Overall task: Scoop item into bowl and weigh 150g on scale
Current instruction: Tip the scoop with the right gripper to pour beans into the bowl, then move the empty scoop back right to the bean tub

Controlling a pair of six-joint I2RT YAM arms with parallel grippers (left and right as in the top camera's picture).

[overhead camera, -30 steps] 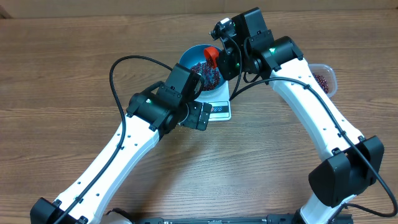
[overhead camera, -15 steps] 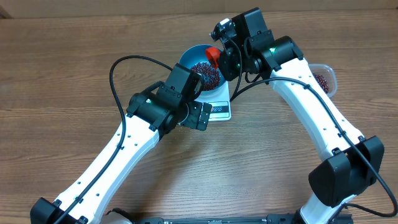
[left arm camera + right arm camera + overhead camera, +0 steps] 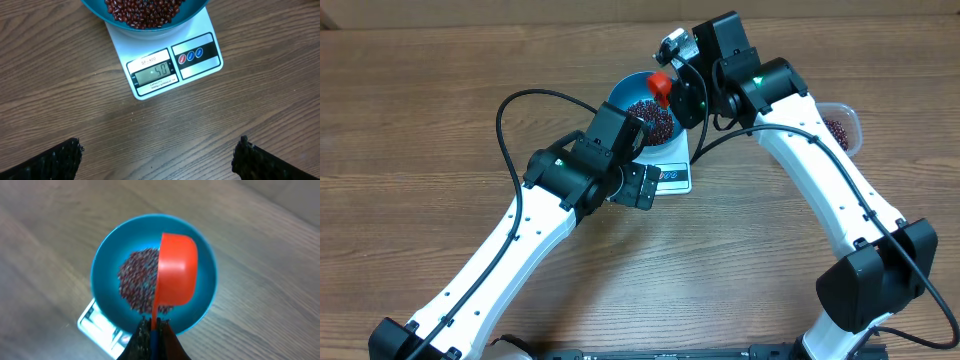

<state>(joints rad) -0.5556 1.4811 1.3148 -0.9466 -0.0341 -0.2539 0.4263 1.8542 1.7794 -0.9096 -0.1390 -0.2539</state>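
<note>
Handling the beans [image 3: 137, 282] means treating them as a loose mass of small, hard, smooth grains. You cannot pinch them, so they have to travel in the scoop [image 3: 176, 275], and they will likely roll and bounce off if you tip it fast or high.

Most of the beans in view lie heaped in the blue bowl [image 3: 102, 275], which sits on the white scale [image 3: 120, 45]. A smaller amount shows in the clear tub [image 3: 845, 118], well apart on the right side.

Your right hand [image 3: 152, 332] is clamped tight on the scoop's thin handle, with the cup hanging over the bowl's middle. The cup's mouth faces away from the wrist camera, so you cannot tell whether any beans are left inside.

The scoop looks like light, rigid plastic. A grip on the narrow handle could let it twist, so turn the wrist slowly.

The bowl looks light too, and a nudge on its rim might shift it or upset the reading, so stay clear of it.

Your left hand [image 3: 159, 157] is spread fully wide and holds nothing. It hovers over the tabletop [image 3: 50, 75] in front of the scale, looking down on the display [image 3: 155, 74].
</note>
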